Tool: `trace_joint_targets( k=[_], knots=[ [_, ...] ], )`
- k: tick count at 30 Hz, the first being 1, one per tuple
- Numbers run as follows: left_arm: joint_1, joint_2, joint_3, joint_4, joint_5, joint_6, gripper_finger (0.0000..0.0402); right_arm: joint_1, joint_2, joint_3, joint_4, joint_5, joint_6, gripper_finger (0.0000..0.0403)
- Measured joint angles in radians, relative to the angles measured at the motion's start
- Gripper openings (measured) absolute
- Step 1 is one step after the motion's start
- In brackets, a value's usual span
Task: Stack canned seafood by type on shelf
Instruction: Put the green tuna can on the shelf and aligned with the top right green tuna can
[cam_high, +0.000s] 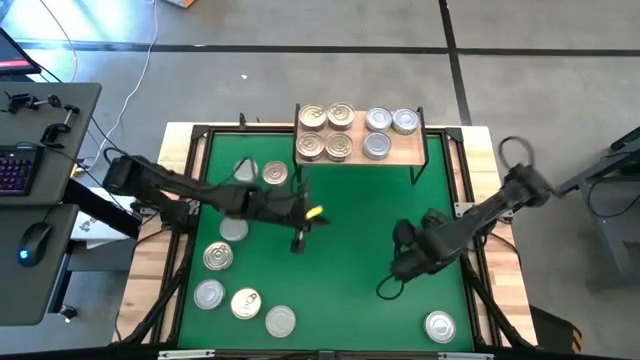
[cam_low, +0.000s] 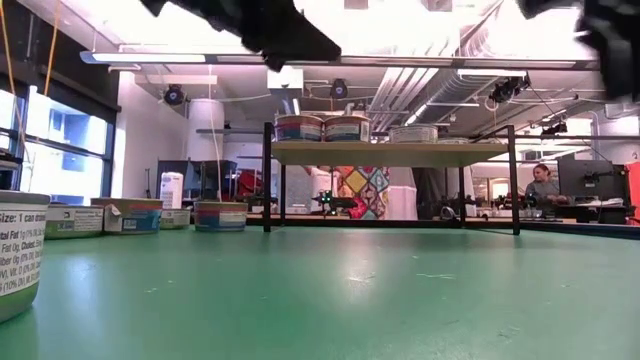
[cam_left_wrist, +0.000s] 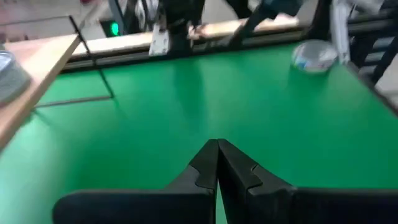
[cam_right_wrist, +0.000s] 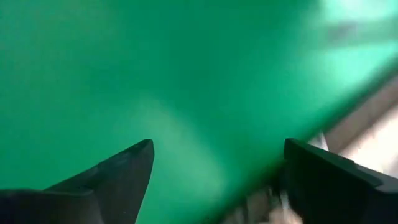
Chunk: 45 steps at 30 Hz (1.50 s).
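The light wood shelf (cam_high: 360, 150) (cam_low: 390, 152) stands on black legs at the mat's far edge. It carries several gold-lidded tins (cam_high: 326, 132) on its left part and three silver-lidded tins (cam_high: 386, 128) on its right. Several more tins (cam_high: 235, 260) lie flat on the mat's left side, and one silver tin (cam_high: 440, 325) (cam_left_wrist: 314, 56) lies near the right corner. My left gripper (cam_high: 318, 214) (cam_left_wrist: 217, 146) is shut and empty, hovering above the mat's middle, below the shelf's left end. My right gripper (cam_high: 418, 239) (cam_right_wrist: 214, 155) is open over bare mat, right of centre.
The green mat (cam_high: 350, 280) is framed by a black rail and wooden table edges (cam_high: 150, 290). Loose tins (cam_low: 130, 215) line up at the left in the low view, with one tin (cam_low: 20, 250) very close to the camera. A desk with keyboard and mouse (cam_high: 30, 180) stands left of the table.
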Motion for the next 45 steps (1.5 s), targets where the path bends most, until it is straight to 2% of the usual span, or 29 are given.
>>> trace_joint_targets(
  k=[2,7,11,16,21,23,28,33,37,45],
  knots=[
    [-0.036,0.004,-0.094,0.155,-0.024,-0.029,0.0,0.023,0.052,0.015,-0.018,-0.135,0.023,0.0345],
    [-0.106,0.008,-0.276,0.425,-0.06,-0.086,0.0,0.109,0.07,0.013,0.197,-0.395,0.13,0.0322],
    [-0.135,0.008,-0.352,0.542,-0.075,-0.072,0.0,0.218,0.07,0.016,0.389,-0.439,0.278,0.0274],
    [-0.14,0.008,-0.371,0.564,-0.075,-0.046,0.0,0.321,0.112,0.015,0.438,-0.555,0.504,0.0164],
    [-0.136,0.008,-0.371,0.592,-0.075,-0.044,0.0,0.382,0.17,0.015,0.605,-0.533,0.619,0.0039],
    [-0.136,0.008,-0.371,0.606,-0.075,-0.044,0.0,0.396,0.2,0.015,0.603,-0.528,0.627,0.001],
    [-0.136,0.008,-0.371,0.617,-0.075,-0.038,0.0,0.413,0.229,-0.053,0.603,-0.566,0.608,0.0018],
    [-0.138,0.008,-0.371,0.618,-0.075,-0.039,0.0,0.37,0.223,-0.136,0.692,-0.531,0.499,0.0002],
    [-0.141,0.008,-0.371,0.622,-0.075,-0.037,0.0,0.298,0.219,-0.184,0.752,-0.511,0.396,0.0003],
    [-0.14,0.008,-0.371,0.622,-0.075,-0.038,0.0,0.096,0.215,-0.21,0.816,-0.35,0.145,0.0001]
  ],
)
